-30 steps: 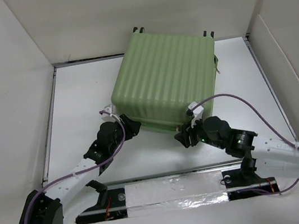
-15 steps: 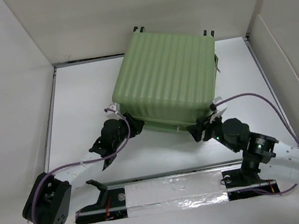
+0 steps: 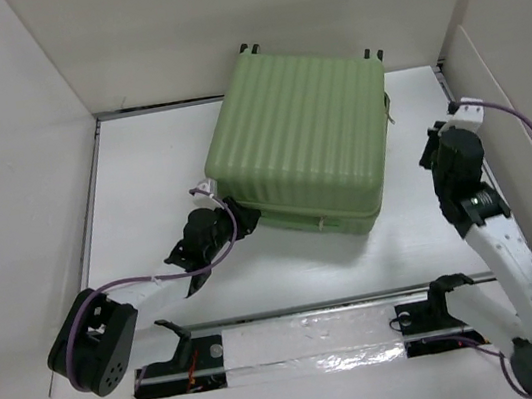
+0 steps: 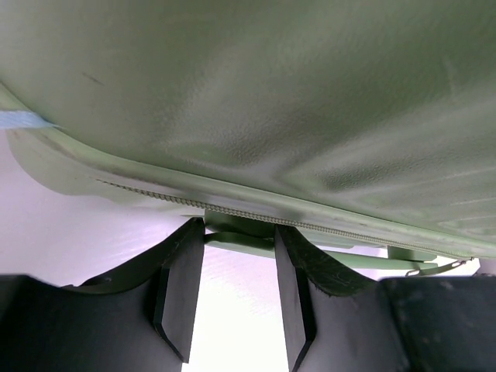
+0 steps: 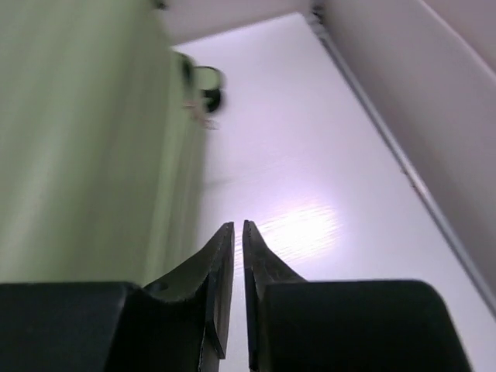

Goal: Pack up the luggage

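The luggage [image 3: 302,138], a light-green ribbed hard-shell suitcase, lies closed and flat at the back middle of the table, wheels toward the far wall. My left gripper [image 3: 231,215] is at its front left corner. In the left wrist view the jaws [image 4: 240,229] stand partly open, their tips pinching the lower green edge under the zipper seam of the luggage [image 4: 271,101]. My right gripper [image 3: 439,140] hovers beside the right side of the luggage [image 5: 85,155], apart from it. Its jaws [image 5: 239,225] are shut to a thin slit with nothing between them.
White walls box in the table on the left, back and right [image 3: 512,120]. A wheel [image 5: 203,81] of the suitcase shows ahead of the right gripper. A metal rail with silver tape [image 3: 309,340] runs along the near edge between the arm bases. Purple cables trail from both arms.
My right gripper left the suitcase's front right corner, swung out to its right side and closed its jaws. The suitcase lid settled flatter. The left gripper stayed at the front left corner.
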`<state>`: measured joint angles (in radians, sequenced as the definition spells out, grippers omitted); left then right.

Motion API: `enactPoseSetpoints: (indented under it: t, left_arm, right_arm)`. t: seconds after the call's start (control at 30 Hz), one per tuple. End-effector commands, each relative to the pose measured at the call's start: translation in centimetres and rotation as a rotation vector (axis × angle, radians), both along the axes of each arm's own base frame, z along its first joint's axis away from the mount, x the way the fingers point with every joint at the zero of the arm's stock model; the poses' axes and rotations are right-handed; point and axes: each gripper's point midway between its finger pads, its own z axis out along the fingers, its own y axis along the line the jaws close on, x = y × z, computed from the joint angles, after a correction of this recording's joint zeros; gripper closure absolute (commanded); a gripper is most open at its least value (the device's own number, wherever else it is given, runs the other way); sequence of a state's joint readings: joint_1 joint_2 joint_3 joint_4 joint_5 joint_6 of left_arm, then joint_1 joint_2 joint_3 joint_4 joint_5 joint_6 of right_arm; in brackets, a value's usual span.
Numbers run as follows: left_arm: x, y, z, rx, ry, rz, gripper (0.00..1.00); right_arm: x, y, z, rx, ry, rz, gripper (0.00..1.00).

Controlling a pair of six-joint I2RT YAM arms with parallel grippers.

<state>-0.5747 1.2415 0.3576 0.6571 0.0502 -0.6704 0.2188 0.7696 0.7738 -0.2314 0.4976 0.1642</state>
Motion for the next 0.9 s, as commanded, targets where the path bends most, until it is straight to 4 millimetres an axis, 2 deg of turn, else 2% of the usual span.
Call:
enactPoseSetpoints:
  t: [0.0,0.03,0.07,0.1,0.2,0.23,0.3,0.33,0.4,0.43,0.47,0.5,0.53,0.57,0.63,0.67,0.7,0.77,0.8,0.87]
  left_arm:
    - [-0.9,0.1,-1.4,0.041,0.032,-0.020,1.00]
    - [-1.0,0.1,-1.2,0.035,0.029,-0.022,1.00]
    - [-1.3,-0.1,-1.1,0.025,0.020,-0.033,1.00]
    - [-1.6,0.0,-1.3,0.020,0.028,-0.035,1.00]
    - [-2.3,-0.1,-1.6,0.017,0.030,-0.047,1.00]
    - [-3.0,-0.7,-1.5,0.021,0.021,-0.069,1.00]
    - [-3.8,-1.1,-1.7,0.031,0.015,-0.080,1.00]
    - [-3.8,-1.1,-1.2,0.034,-0.006,-0.060,1.00]
    - [-5.0,-2.0,-1.0,0.035,-0.012,-0.088,1.00]
    - [-5.3,-2.0,-0.8,0.029,-0.020,-0.079,1.00]
    - [-5.9,-2.5,-0.8,0.029,-0.022,-0.094,1.00]
    - [-6.1,-2.6,-0.8,0.032,-0.019,-0.097,1.00]
    - [-6.3,-2.7,-0.9,0.033,-0.021,-0.097,1.00]
    - [-6.6,-2.9,-0.9,0.025,-0.015,-0.100,1.00]
    - [-7.6,-3.7,-1.1,0.009,-0.010,-0.134,1.00]
    - [-8.0,-4.1,-1.0,0.001,-0.007,-0.147,1.00]
    - [-9.0,-5.1,-0.8,-0.019,-0.003,-0.178,1.00]
    - [-9.9,-6.1,-0.9,-0.026,0.006,-0.196,1.00]
    - [-10.2,-6.9,-0.3,-0.049,0.006,-0.206,1.00]
    - [-11.2,-8.0,-0.3,-0.048,0.005,-0.229,1.00]
  right_arm:
    - [4.6,-0.3,-0.5,0.008,0.005,0.176,0.81]
    - [5.6,-0.7,-1.2,0.026,0.016,0.185,0.73]
    - [6.8,-1.1,-1.0,0.036,0.009,0.192,0.70]
    - [8.4,0.0,-3.5,0.064,0.083,0.260,0.68]
    - [11.0,2.2,-6.3,0.116,0.170,0.388,0.62]
    - [11.9,2.5,-6.3,0.125,0.151,0.404,0.57]
    - [13.0,4.4,-6.3,0.149,0.137,0.477,0.54]
    - [13.8,4.8,-7.6,0.173,0.161,0.496,0.52]
    - [14.5,6.4,-8.3,0.195,0.179,0.575,0.51]
    - [15.3,7.4,-7.9,0.196,0.171,0.609,0.51]
    - [15.9,8.5,-9.2,0.209,0.197,0.649,0.51]
    - [16.1,10.1,-9.3,0.227,0.198,0.727,0.51]
    - [16.8,11.6,-8.4,0.224,0.178,0.785,0.51]
    - [17.1,12.6,-9.7,0.242,0.207,0.824,0.51]
    - [17.4,14.7,-9.8,0.242,0.208,0.899,0.50]
    - [17.8,16.1,-9.0,0.231,0.200,0.935,0.50]
    - [18.0,17.0,-9.8,0.233,0.217,0.959,0.49]
    - [18.7,18.3,-9.0,0.211,0.208,0.997,0.48]
    - [18.7,19.0,-9.4,0.217,0.220,1.012,0.47]
    - [19.2,19.3,-9.0,0.232,0.205,1.023,0.44]
